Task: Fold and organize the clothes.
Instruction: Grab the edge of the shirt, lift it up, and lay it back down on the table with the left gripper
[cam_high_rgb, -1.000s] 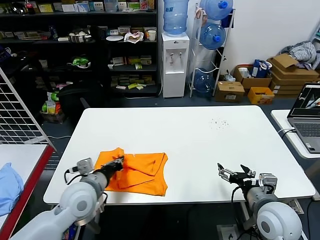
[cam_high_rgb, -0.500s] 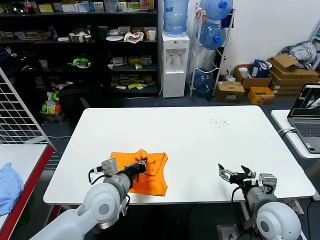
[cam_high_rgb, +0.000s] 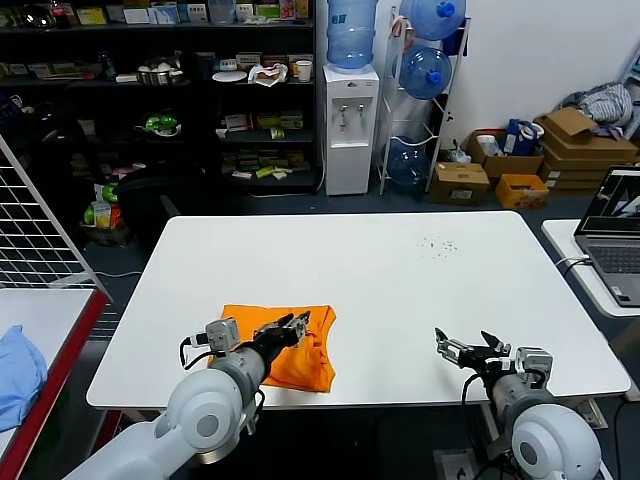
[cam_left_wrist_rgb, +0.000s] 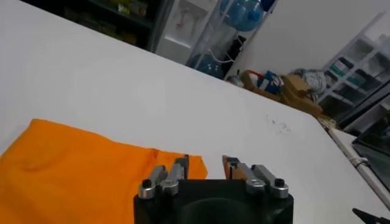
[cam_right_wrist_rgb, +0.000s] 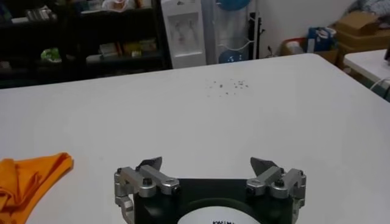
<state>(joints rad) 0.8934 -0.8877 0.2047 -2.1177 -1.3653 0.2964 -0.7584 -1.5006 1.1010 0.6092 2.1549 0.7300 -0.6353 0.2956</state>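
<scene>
The clothes, one orange T-shirt, lie folded over near the front left edge of the white table. My left gripper hovers low over the shirt's right part, open, with nothing between its fingers. In the left wrist view the orange T-shirt spreads flat beneath and to one side of the left gripper, whose jaws stand apart over the cloth's corner. My right gripper rests open at the table's front right, well away from the shirt. The right wrist view shows the right gripper empty, and the T-shirt far off.
A light blue cloth lies on a side table at the left, beside a wire rack. A laptop sits on another table at the right. Dark specks mark the table's far right. Shelves and water bottles stand behind.
My left gripper carried the shirt's left edge rightward across the shirt, folding it over, then opened and let the cloth go. The right arm has not moved.
</scene>
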